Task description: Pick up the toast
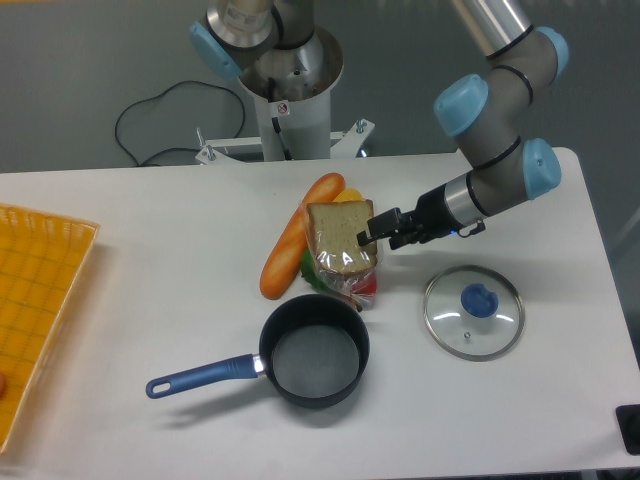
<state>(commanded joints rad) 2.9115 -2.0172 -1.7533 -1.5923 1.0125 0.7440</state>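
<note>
Plastic-wrapped toast (pixel 338 237) propped on food pile beside orange loaf (pixel 298 238), pincer (pixel 370 232) at toast's right edge, grip state unreadable, white bench (pixel 150 270).

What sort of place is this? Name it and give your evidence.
Most likely a robotics lab test bench, not a kitchen: a pedestal-mounted arm whose tool is at wrapped toast, food and a pot staged on a bare white table, grey floor with loose cable.
</note>
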